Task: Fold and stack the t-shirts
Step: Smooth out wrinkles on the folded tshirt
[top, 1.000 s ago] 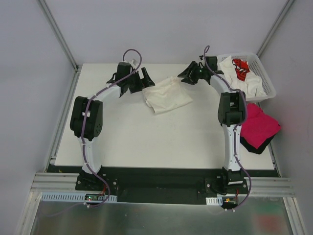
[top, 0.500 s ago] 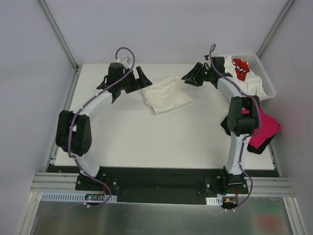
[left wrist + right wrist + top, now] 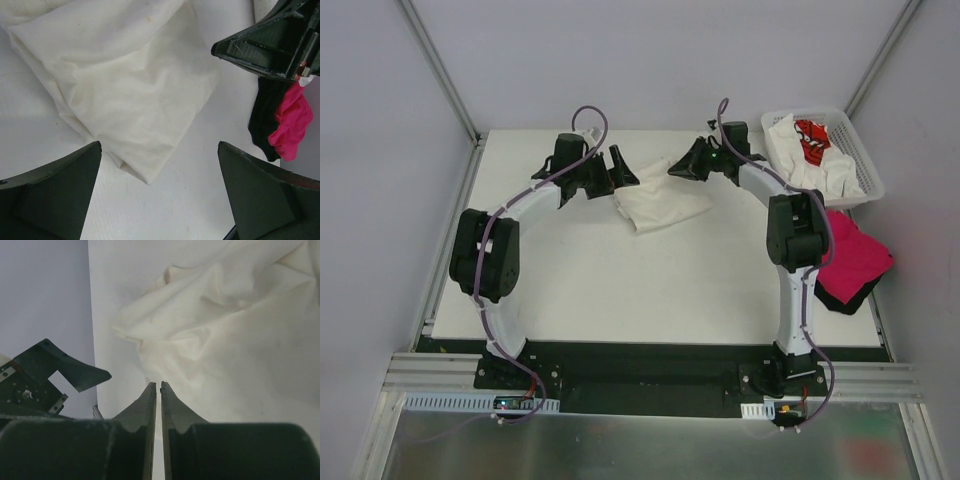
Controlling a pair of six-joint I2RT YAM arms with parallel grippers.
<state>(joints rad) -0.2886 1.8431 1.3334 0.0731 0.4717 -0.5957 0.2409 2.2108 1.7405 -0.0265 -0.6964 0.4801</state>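
Two arms hovering at a crumpled cream-white cloth t-shirt

Nearest, a magenta-pink shirt is lying at the white table's right edge, leaving open room mid-table for folding. Farther out, the left gripper is hanging spread wide at the cream shirt's left corner. The right gripper is pointing in, fingers pressed together, seemingly on nothing. A white plastic lattice basket is sitting beyond.

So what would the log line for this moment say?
left jaws: open, by cream shirt | right jaws: shut, empty, by same shirt | shirt: rumpled, not folded
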